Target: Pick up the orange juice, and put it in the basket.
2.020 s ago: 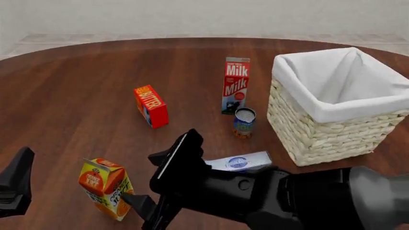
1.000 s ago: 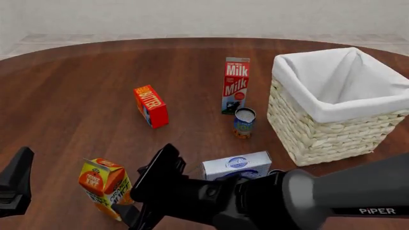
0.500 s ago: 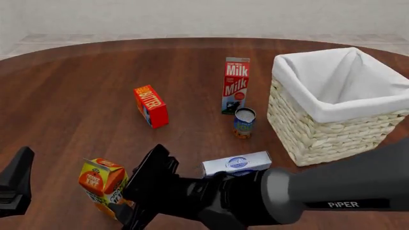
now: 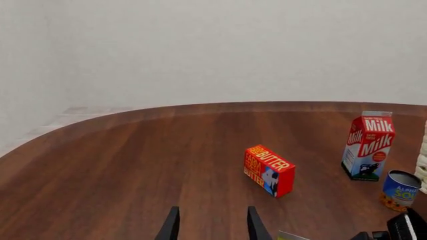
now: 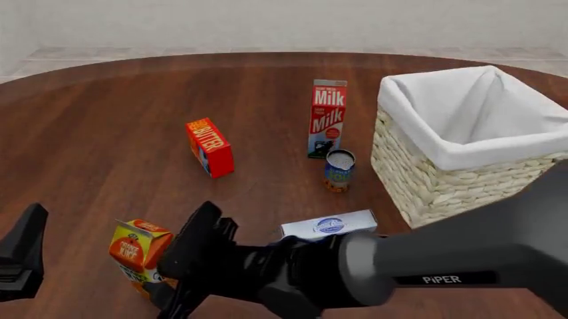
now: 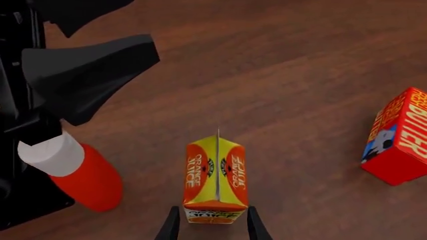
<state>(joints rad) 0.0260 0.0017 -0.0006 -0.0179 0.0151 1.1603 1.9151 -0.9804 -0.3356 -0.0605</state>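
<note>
The orange juice (image 5: 140, 254) is a yellow and orange gable-top carton standing upright near the table's front left. In the right wrist view the carton (image 6: 215, 181) stands between my right gripper's two fingertips. My right gripper (image 5: 177, 271) is open, with its fingers on either side of the carton and a small gap on each side (image 6: 213, 231). My left gripper (image 5: 22, 260) is open and empty at the far left, left of the carton; it also shows in the left wrist view (image 4: 211, 230). The wicker basket (image 5: 443, 193) with white lining stands at the right.
A milk carton (image 5: 326, 118) and a small can (image 5: 338, 169) stand left of the basket. A red butter box (image 5: 209, 147) stands mid-table. A blue-and-white box (image 5: 328, 224) lies behind my right arm. Black gripper parts and a red cylinder with a white end show beside the juice.
My right gripper has moved left across the front of the table and now has its fingers around the juice carton. The left gripper and the objects have not moved.
</note>
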